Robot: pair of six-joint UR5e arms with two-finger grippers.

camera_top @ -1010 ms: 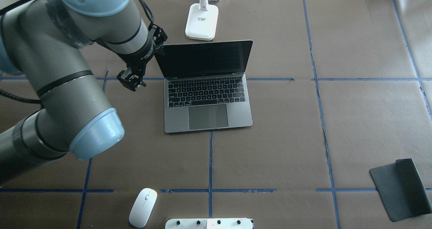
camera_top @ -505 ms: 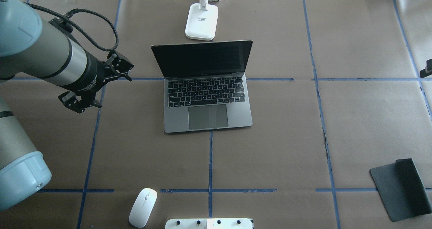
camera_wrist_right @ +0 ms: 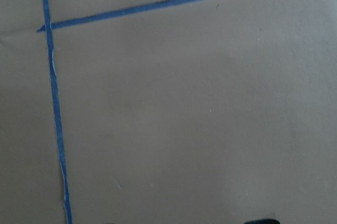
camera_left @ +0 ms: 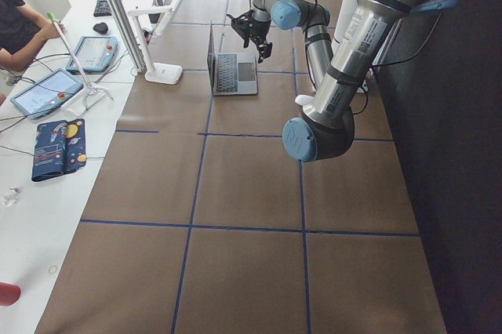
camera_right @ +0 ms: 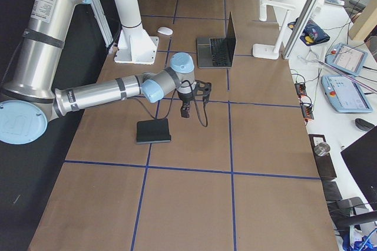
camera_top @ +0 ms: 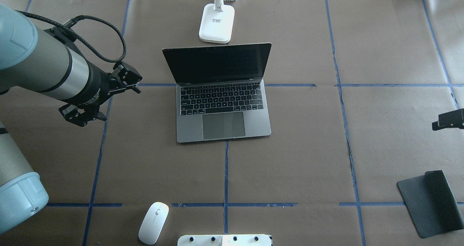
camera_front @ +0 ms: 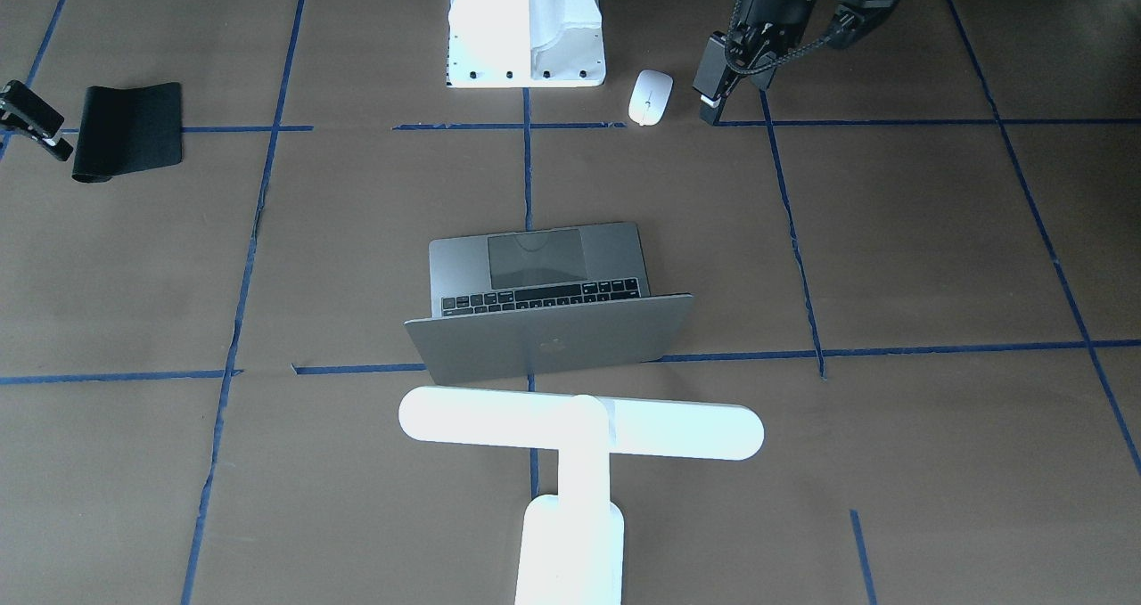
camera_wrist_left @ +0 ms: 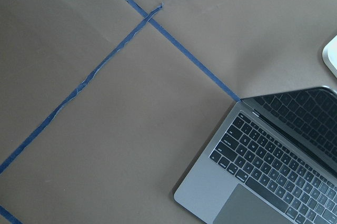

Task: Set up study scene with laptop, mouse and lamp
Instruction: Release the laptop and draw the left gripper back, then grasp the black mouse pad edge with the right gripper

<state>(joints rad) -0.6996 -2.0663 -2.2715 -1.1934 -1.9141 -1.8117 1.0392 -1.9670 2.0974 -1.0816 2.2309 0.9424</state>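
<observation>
Picking up the mouse point(camera_top: 153, 222), lying at the robot-side edge of the surface point(camera_top: 290, 159) well apart from the open laptop point(camera_top: 223, 108), likely calls for the left gripper point(camera_top: 108, 100), jaws spread and empty, to descend squarely astride its narrow sides. The right gripper point(camera_top: 448, 120) holds its jaws open and empty.

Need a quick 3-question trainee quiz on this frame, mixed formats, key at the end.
1. True or false: the laptop stands open with a dark screen.
2. The mouse lies: A) on the black mat; B) on bare table paper beside the white pedestal; C) on the laptop's keyboard.
3. Which gripper is nearer the laptop, and how do its jaws stand?

Key
1. True.
2. B. The black mat has nothing on it.
3. The left gripper, jaws open and empty.
</observation>
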